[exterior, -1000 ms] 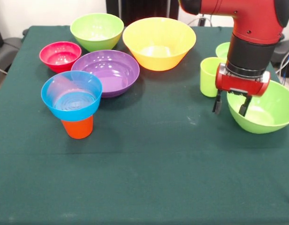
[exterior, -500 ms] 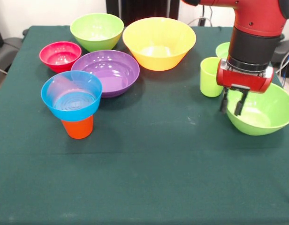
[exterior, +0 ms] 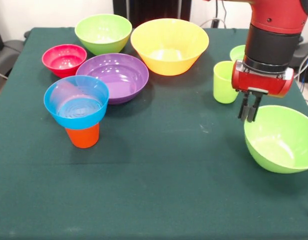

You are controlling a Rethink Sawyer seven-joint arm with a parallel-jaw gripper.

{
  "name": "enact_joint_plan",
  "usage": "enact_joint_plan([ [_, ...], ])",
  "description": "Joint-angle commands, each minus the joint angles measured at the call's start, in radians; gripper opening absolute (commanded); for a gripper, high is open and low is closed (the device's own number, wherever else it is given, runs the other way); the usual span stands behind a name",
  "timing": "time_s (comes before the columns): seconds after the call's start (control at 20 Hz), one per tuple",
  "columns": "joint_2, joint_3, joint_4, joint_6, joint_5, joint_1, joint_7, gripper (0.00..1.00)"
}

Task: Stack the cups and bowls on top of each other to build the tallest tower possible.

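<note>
The tower point(exterior: 78, 114) is standing near the left side of the table point(exterior: 159, 190): a blue bowl point(exterior: 76, 101) is sitting with its mouth up on top of an orange cup point(exterior: 83, 136), which is standing mouth up on the green cloth. Just behind it a wide purple bowl point(exterior: 115, 76) is lying, and beside that one a small magenta bowl point(exterior: 64, 59). Farther back a lime green bowl point(exterior: 103, 32) and the big yellow bowl point(exterior: 169, 45) are standing side by side. On the right side a lime green cup point(exterior: 224, 81) is standing upright, and a small green bowl point(exterior: 237, 52) is showing partly behind the arm. A large lime green bowl point(exterior: 280, 138) is sitting near the right edge, a little tilted. The gripper point(exterior: 249, 107) is holding the left rim of this bowl, and its fingers are pressed close together with the rim between them.
</note>
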Motion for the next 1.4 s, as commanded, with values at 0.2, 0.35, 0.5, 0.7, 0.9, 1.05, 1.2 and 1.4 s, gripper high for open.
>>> enact_joint_plan([
  [0.2,0.039,0.082,0.032,0.086,-0.053,-0.026,-0.002,0.0],
  [0.35,0.048,0.084,0.014,0.092,-0.049,-0.028,-0.004,0.0],
  [0.5,0.034,0.103,0.027,0.093,-0.045,-0.041,-0.014,0.0],
  [0.7,-0.059,0.208,0.161,0.049,-0.039,-0.125,-0.071,0.0],
  [0.9,-0.172,0.338,0.335,-0.046,-0.057,-0.261,-0.112,0.0],
  [1.05,-0.214,0.515,0.471,-0.111,-0.092,-0.444,-0.189,0.0],
  [1.2,-0.147,0.719,0.538,-0.16,-0.177,-0.651,-0.281,0.0],
  [1.4,-0.069,0.851,0.528,-0.098,-0.262,-0.801,-0.331,0.0],
])
